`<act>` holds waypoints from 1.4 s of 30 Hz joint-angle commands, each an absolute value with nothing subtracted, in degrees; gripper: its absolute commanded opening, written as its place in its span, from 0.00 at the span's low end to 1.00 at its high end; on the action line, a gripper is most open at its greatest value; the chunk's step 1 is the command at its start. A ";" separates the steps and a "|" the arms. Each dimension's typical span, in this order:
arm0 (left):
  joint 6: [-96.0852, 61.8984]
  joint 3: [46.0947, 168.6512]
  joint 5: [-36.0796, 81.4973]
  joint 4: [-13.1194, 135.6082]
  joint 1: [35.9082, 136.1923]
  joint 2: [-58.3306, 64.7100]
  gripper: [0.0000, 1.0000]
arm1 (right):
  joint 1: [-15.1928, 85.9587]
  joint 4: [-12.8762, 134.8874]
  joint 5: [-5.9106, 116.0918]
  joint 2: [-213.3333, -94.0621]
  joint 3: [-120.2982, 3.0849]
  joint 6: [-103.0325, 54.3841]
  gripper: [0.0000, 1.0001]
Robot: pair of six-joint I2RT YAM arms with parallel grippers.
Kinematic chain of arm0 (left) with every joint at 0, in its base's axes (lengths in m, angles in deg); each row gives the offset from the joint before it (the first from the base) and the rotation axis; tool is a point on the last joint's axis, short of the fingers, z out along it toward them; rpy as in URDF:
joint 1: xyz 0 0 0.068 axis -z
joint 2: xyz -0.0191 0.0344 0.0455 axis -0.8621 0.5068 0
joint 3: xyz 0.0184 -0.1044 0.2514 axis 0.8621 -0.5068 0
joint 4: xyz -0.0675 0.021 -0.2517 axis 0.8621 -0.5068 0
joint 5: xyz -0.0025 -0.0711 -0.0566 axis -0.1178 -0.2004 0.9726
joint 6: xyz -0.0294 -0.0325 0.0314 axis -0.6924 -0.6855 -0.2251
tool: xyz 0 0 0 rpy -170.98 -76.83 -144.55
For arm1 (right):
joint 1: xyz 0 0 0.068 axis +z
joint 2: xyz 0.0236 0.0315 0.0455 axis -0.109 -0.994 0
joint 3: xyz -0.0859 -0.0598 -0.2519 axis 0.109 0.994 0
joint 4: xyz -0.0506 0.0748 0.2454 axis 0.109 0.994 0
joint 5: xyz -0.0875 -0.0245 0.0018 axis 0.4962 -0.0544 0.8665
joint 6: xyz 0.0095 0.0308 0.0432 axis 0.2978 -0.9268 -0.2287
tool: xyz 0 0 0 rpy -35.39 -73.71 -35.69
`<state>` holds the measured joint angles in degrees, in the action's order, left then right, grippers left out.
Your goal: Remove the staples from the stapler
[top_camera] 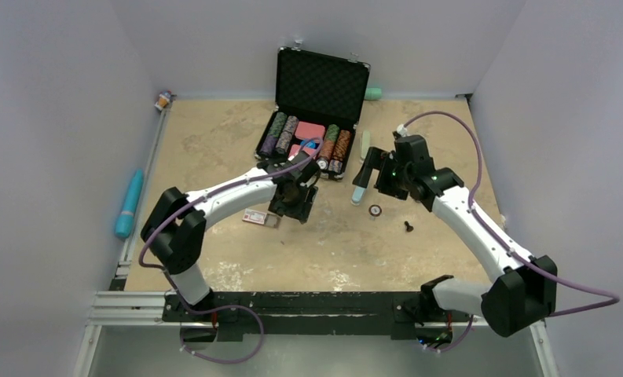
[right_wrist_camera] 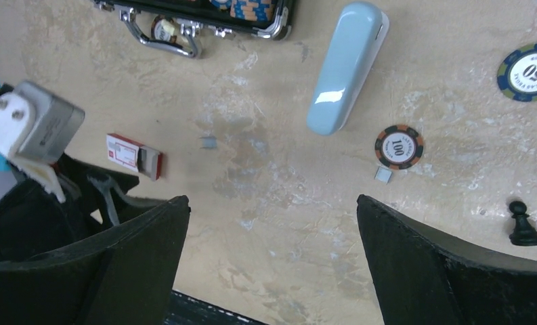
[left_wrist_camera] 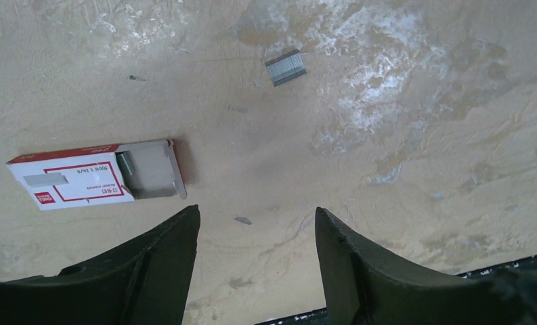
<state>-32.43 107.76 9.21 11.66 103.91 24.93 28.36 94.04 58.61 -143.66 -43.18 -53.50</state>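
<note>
From above, the left hand [top_camera: 292,200] is hanging just beside the small box [top_camera: 261,218] on the table [top_camera: 214,141]. The right hand [top_camera: 371,169] is hanging by the stapler [top_camera: 358,191], well apart from the box. The staples are too tiny to see here.

In the left wrist view, the left hand [left_wrist_camera: 255,264] is bringing its fingers [left_wrist_camera: 164,271] together and is pinching nothing. The staples [left_wrist_camera: 285,67] are lying flat on the table, near the box [left_wrist_camera: 96,176], a little past its open end.

In the right wrist view, the right hand [right_wrist_camera: 272,264] is opening very wide and is holding nothing too. The staples [right_wrist_camera: 208,142] are sitting between the box [right_wrist_camera: 133,154] and the stapler [right_wrist_camera: 343,68]. Another little grey bit [right_wrist_camera: 383,175] is lying far from the box. It may be more staples, but it is too small to tell.

The staples are probably very light, thin and hard. They are likely slippery, and the strip may snap into bits if squeezed hard. They are lying so flat that a hand would need its fingertips right down on the table. Pinching gently across the two long sides looks best.
</note>
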 commanded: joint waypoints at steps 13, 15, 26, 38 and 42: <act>-45.04 114.93 6.27 20.48 103.33 36.58 0.61 | 28.40 90.93 51.42 -141.59 -38.66 -47.31 0.99; -46.92 115.36 6.44 20.64 103.35 37.72 0.61 | 28.40 90.79 51.14 -141.94 -38.29 -47.51 0.98; -51.48 116.37 4.31 18.21 103.32 40.85 0.50 | 28.40 90.60 51.39 -140.75 -37.64 -47.74 0.99; -50.62 117.14 3.23 17.33 103.35 41.96 0.42 | 28.40 90.37 51.03 -140.90 -37.46 -47.94 0.99; -50.27 117.24 3.15 17.40 103.33 42.65 0.41 | 28.40 90.38 51.11 -140.82 -37.38 -48.10 0.99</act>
